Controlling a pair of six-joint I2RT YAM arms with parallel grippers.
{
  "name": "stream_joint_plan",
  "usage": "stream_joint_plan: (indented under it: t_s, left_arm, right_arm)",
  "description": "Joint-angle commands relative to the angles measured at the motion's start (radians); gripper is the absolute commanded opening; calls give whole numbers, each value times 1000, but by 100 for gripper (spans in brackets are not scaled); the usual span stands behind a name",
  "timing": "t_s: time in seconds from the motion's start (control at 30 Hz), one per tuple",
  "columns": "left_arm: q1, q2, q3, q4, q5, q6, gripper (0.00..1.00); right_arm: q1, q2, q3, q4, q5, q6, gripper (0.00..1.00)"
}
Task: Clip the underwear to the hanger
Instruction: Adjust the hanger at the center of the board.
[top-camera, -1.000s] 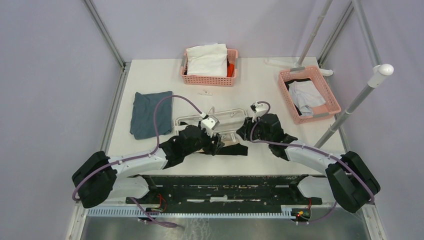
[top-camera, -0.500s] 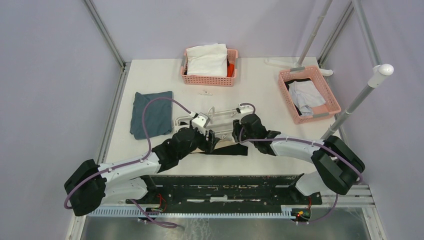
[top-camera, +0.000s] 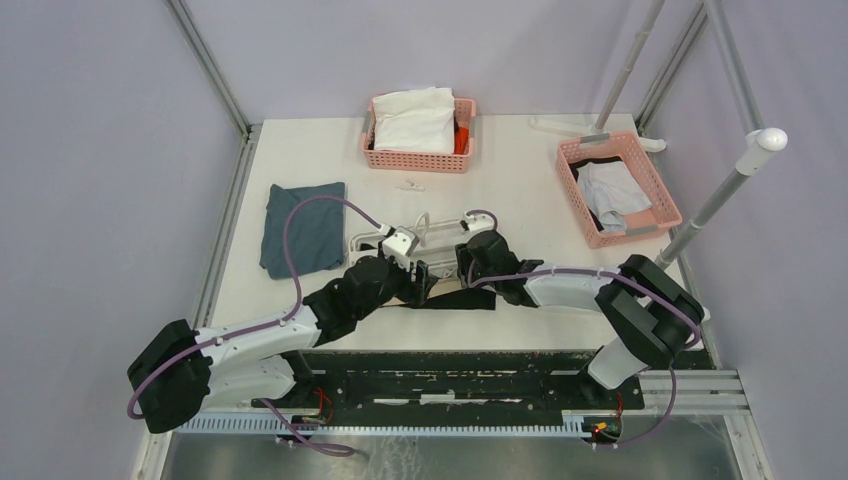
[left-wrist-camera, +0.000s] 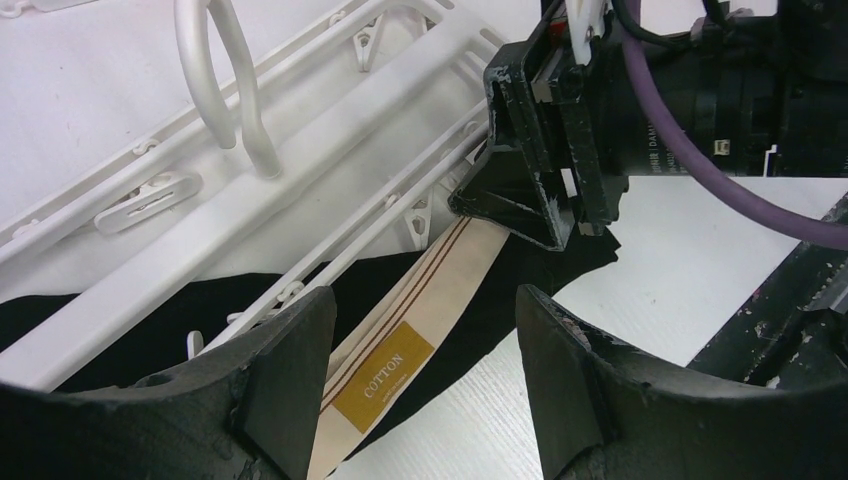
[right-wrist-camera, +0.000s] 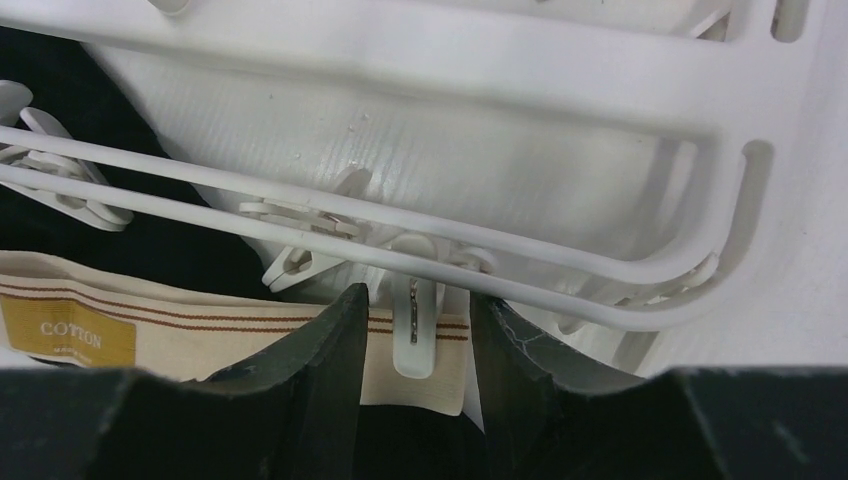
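Note:
The white hanger (top-camera: 437, 226) lies flat on the table, with the black underwear (top-camera: 455, 300) spread under its near rail. In the left wrist view my left gripper (left-wrist-camera: 425, 310) hovers open over the beige waistband (left-wrist-camera: 440, 280) and its COTTON label, touching nothing. My right gripper (left-wrist-camera: 530, 190) sits just beyond, at the rail. The right wrist view shows my right gripper (right-wrist-camera: 415, 335) open around a small white clip (right-wrist-camera: 413, 335), with a gap on each side. That clip hangs from the hanger (right-wrist-camera: 450, 60) rail and overlaps the waistband's (right-wrist-camera: 200, 325) end.
A folded blue-grey cloth (top-camera: 302, 228) lies left of the hanger. One pink basket (top-camera: 420, 158) with a white garment stands at the back. Another pink basket (top-camera: 660, 195) is at the right, beside slanted metal poles (top-camera: 710, 205). A loose clip (top-camera: 410, 185) lies behind the hanger.
My right arm has come down to the hanger's near rail. The left arm shifted slightly left and forward at first, then held still.

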Motion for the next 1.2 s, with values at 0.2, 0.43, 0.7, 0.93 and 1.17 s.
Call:
stream_joint_plan:
  t_s: [0.2, 0.43, 0.7, 0.93, 1.17]
  left_arm:
    - [1, -8, 12, 12, -19, -18, 73]
    - [2, 22, 20, 28, 0, -34, 73]
    - [20, 127, 79, 79, 115, 6, 73]
    - [25, 188, 126, 117, 174, 43, 74]
    - [26, 81, 173, 19, 107, 158, 74]
  right_arm:
    - [6, 44, 30, 98, 38, 10, 28]
    - [10, -105, -88, 243, 13, -12, 12]
    - [9, -215, -183, 413, -41, -75, 7]
    - [10, -251, -206, 434, -64, -79, 6]
    - [10, -258, -217, 379, -27, -68, 7]
